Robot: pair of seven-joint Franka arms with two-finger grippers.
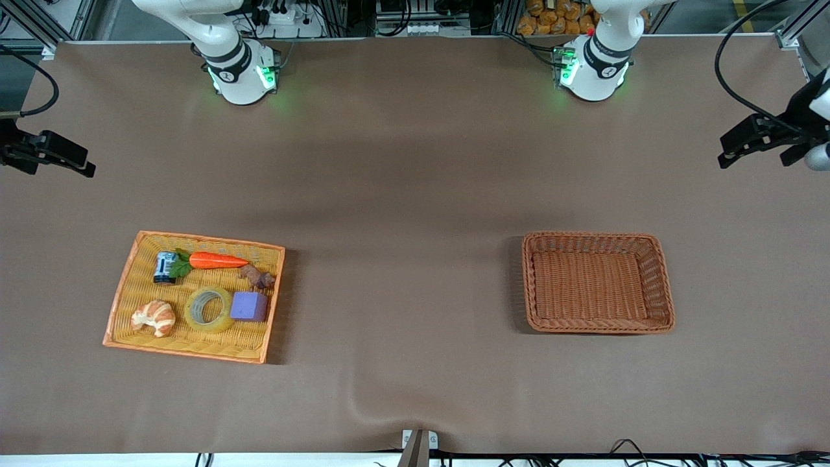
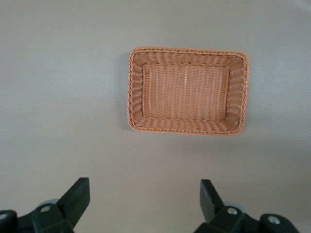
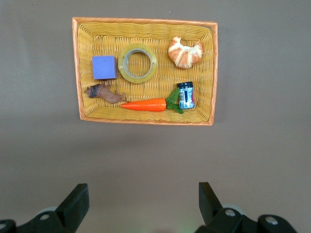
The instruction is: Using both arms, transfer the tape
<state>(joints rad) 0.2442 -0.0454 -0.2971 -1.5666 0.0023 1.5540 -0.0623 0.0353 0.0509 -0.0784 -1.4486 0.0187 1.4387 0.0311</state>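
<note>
Lying flat, tape touches purple cube mid-tray.

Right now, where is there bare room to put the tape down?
The brown wicker basket holds nothing; its whole floor is free. Bare cloth runs between it and the yellow tray. The tray is crowded: the tape lies between the croissant and the purple cube.
</note>
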